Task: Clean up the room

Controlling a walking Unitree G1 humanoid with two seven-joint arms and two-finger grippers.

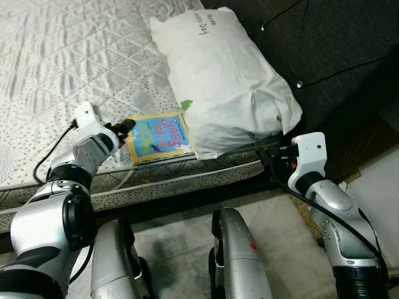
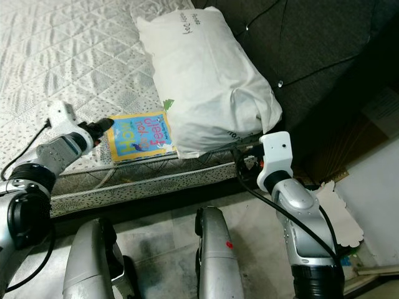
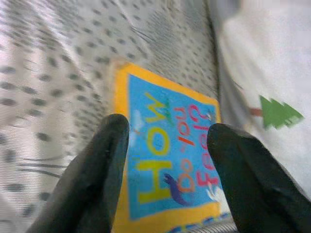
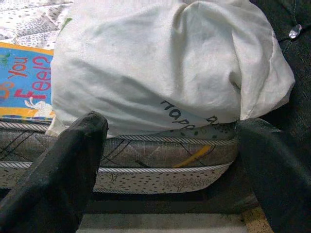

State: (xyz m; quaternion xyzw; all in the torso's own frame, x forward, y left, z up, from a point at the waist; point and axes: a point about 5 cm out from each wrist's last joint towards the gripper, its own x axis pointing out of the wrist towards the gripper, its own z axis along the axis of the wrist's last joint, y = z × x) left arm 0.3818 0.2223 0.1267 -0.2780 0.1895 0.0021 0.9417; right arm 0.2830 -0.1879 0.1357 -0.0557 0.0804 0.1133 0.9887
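Head views – bed: a quilted grey mattress [image 1: 75,68] against a dark tufted headboard [image 1: 336,43]; grey floor [image 1: 174,237] below.
Head views – book: a yellow-and-blue book [image 1: 159,137] lies flat at the mattress edge, one side right beside the white pillow [image 1: 218,81].
Left wrist view – left gripper [image 3: 167,160]: fingers spread apart just above the book [image 3: 170,160], gripping nothing.
Right wrist view – right gripper [image 4: 170,160]: fingers wide apart, empty, level with the mattress side below the pillow [image 4: 165,63].
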